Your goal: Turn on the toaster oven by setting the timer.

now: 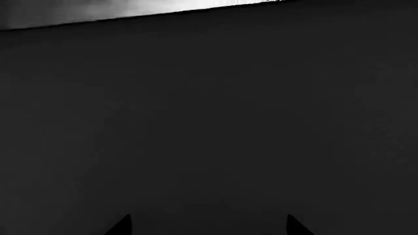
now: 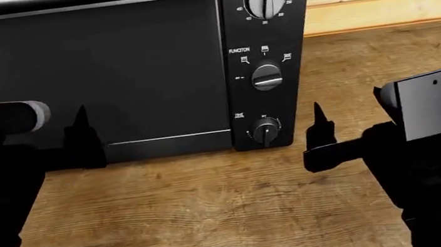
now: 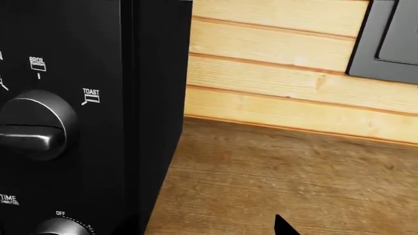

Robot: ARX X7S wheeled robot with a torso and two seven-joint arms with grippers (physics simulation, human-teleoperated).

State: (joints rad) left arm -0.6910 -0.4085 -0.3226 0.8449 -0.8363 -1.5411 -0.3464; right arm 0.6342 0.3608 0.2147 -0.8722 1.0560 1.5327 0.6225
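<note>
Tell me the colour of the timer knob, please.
Black, with a silver-edged pointer; the timer shows best in the head view.

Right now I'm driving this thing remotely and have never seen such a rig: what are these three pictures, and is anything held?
You are looking through a two-armed wheeled robot. The head view looks down over a wooden counter at the large black box-shaped toaster oven with a dark glass door. Its side panel has three knobs; the smallest, lowest round black one, labelled TIME, is the timer. The left gripper sits in front of the door, so its wrist view shows mostly dark glass. The right gripper hangs just right of the oven near the timer, touching nothing; its wrist view shows the FUNCTION knob and wooden wall planks. Nothing is held.
</note>
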